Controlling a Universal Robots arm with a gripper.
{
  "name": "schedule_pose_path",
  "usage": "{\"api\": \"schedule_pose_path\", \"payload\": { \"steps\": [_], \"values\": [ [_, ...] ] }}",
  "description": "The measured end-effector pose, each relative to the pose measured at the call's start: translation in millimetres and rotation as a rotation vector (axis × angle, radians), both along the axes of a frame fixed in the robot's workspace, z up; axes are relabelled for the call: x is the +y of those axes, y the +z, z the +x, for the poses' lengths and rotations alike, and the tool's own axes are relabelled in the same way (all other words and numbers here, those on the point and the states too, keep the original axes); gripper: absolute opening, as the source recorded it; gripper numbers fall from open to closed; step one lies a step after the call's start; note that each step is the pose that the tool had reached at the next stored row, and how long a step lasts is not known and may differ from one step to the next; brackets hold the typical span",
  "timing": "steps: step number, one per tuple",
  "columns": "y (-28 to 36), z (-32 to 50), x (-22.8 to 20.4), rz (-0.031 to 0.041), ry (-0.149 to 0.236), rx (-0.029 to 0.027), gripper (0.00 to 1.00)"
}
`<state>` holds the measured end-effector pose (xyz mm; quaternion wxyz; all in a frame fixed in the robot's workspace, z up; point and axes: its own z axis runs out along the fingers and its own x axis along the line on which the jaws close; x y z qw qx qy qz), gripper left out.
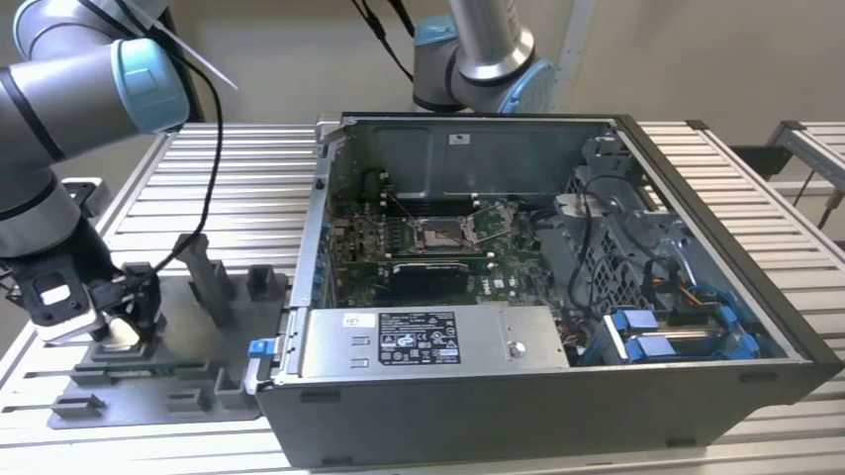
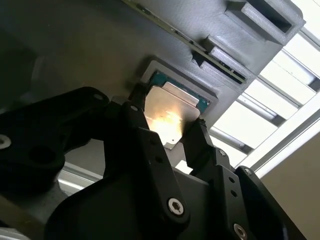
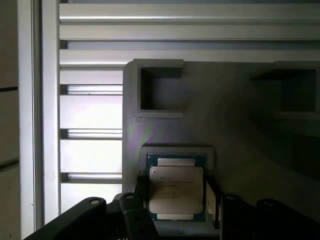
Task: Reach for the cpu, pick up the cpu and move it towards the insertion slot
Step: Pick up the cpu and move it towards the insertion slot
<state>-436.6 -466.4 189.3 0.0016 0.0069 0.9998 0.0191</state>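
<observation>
Two fingers (image 2: 196,145) of the hand (image 2: 167,112) are closed on the chip (image 3: 176,192) sitting in its grey holder (image 3: 225,115), at the exterior view's lower left.

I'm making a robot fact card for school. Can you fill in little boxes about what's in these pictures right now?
gripper: down at the grey fixture, right over the cpu
cpu: lying flat in its pocket in the grey fixture
insertion slot: inside the open computer case, to the exterior view's right of the gripper
table: slatted metal, under the grey fixture and the computer case
</observation>
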Motion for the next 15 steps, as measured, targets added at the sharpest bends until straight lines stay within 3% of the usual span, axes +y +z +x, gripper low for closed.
{"api": "schedule_pose_path", "payload": {
  "steps": [15],
  "values": [
    [20.3,0.1,0.0,-0.0001,0.000,0.0001,0.00]
  ]
}}
